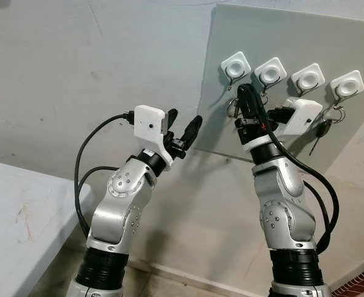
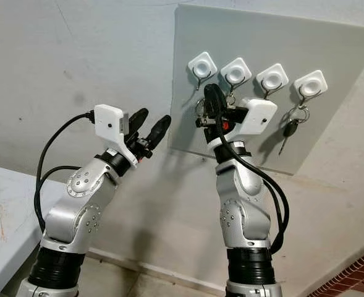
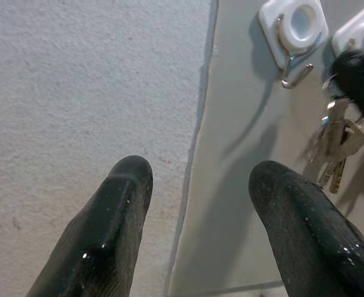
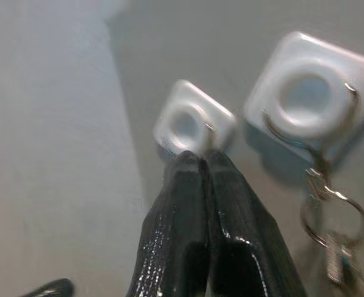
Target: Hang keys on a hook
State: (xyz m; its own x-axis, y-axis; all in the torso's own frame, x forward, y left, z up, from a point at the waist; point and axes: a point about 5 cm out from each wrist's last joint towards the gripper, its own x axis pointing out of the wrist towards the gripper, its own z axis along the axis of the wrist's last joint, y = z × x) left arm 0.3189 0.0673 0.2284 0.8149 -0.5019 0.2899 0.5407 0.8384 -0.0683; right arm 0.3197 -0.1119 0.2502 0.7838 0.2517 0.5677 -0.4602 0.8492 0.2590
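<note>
On the left we see a pale table (image 1: 15, 210) against the wall. Next comes our left gripper (image 1: 183, 130), raised in the air with its two black fingers apart, holding nothing, just beside the left edge of the grey board (image 1: 293, 37). On this board four white hooks stand in a row. Our right gripper (image 1: 246, 99) is lifted just below the first hook (image 1: 235, 67), its fingers pressed together. A bunch of keys (image 3: 337, 139) hangs beside it; we cannot tell if the fingers grip its ring. On the last hook (image 1: 347, 85) hangs a black key (image 1: 322, 129).
</note>
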